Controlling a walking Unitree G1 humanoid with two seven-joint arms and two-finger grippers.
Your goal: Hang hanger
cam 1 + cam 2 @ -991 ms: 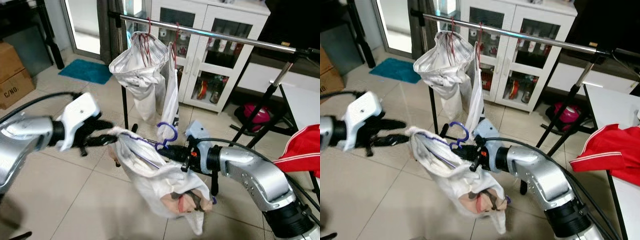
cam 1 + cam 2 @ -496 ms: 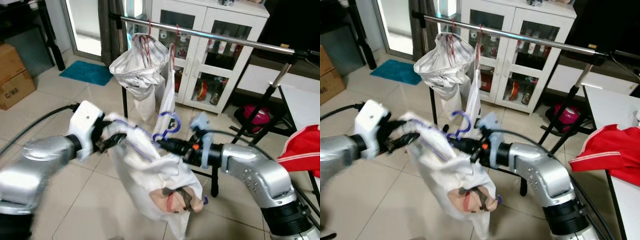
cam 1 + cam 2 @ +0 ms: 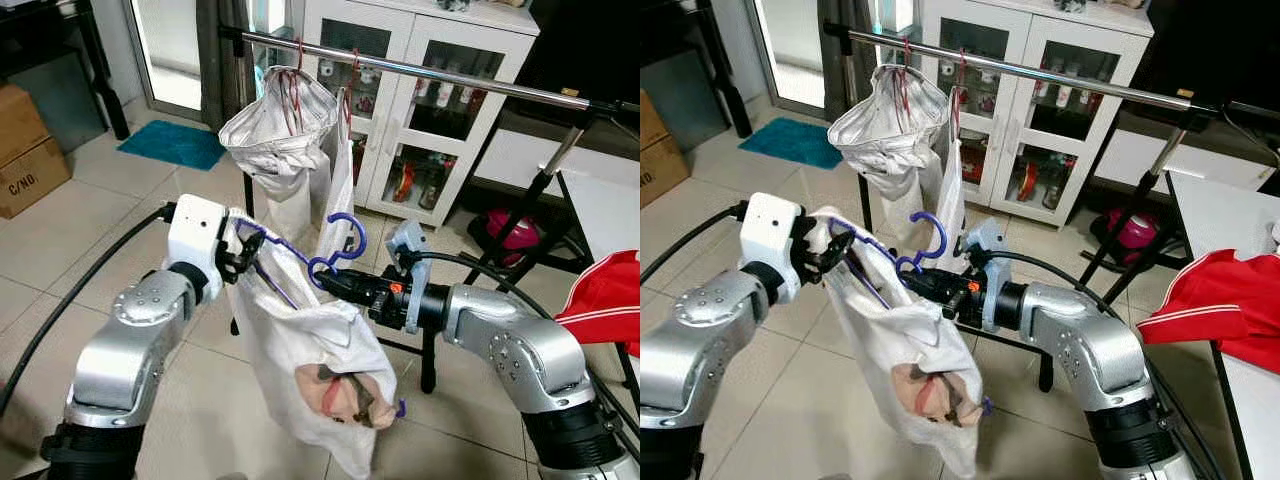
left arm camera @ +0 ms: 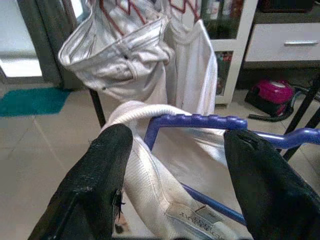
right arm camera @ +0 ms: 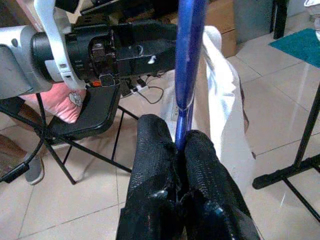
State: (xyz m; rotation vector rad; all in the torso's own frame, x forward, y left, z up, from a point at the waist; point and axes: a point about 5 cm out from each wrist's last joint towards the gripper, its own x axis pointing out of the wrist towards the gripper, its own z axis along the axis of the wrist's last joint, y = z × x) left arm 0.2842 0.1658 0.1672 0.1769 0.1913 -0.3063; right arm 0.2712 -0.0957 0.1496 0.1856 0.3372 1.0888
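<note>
Purple hanger [image 3: 335,245] w/ white garment [image 3: 305,360] held mid-air between both hands, below & in front of the clothes rail [image 3: 420,70], hook up. Right hand [image 5: 182,150] pressed together on the hanger's neck just under the hook, prob. so the hook stays upright & free to catch the rail. Left hand [image 4: 172,165] spread, fingers straddling the hanger's shoulder end & garment collar, prob. steadying the load, not clamping. Garment hangs bunched, lower end w/ pinkish print, so cut & type can't be made out. Hanger's far arm buried in cloth. Rail already carries two items on red hangers [image 3: 290,85]; free stretch to the right. Red cloth [image 3: 605,295] on the table edge cut off by frame.
</note>
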